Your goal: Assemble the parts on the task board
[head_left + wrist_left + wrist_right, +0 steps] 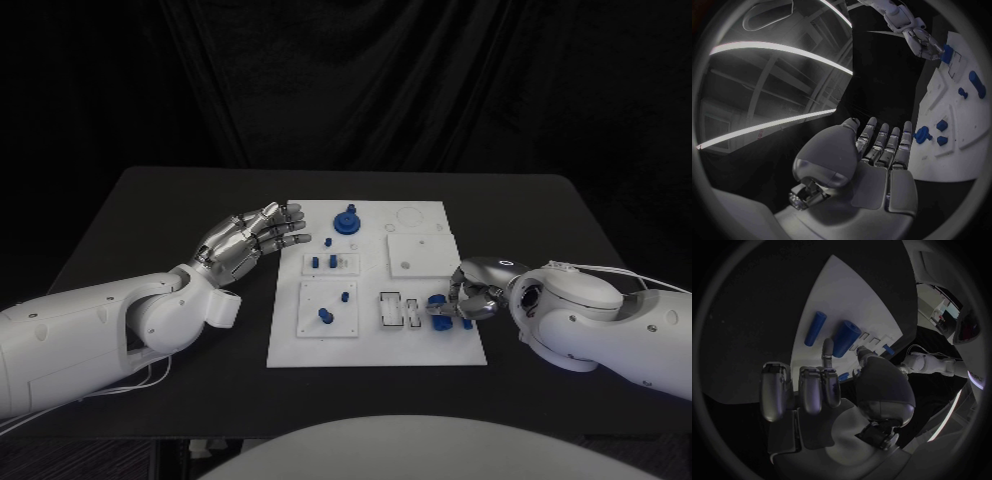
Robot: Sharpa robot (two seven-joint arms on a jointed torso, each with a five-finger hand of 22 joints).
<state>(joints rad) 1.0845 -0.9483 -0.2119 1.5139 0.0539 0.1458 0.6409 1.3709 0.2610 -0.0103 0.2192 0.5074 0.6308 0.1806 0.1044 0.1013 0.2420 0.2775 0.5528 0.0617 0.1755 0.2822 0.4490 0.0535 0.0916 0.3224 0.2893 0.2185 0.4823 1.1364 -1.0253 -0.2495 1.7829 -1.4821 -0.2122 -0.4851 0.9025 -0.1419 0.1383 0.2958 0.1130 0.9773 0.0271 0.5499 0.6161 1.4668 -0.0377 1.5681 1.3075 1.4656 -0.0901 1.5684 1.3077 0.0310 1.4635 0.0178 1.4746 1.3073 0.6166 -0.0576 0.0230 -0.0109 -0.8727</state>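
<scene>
Silver left hand (257, 233) hovers beside the task board (433, 352), fingers spread; right hand (464, 298) pinches a blue part (844, 338).

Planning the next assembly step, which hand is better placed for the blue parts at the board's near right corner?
Right. The right hand is already at those blue parts; the left hand hovers open beside the task board, off its far left edge.

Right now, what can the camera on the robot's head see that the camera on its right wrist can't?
Only the head view takes in the whole task board on the black table, both arms, and the round blue part at the board's far end. Only the right wrist view looks from behind the right hand at two blue cylinder parts lying close before its fingers. Both show the white board, blue parts, and the left arm.
</scene>
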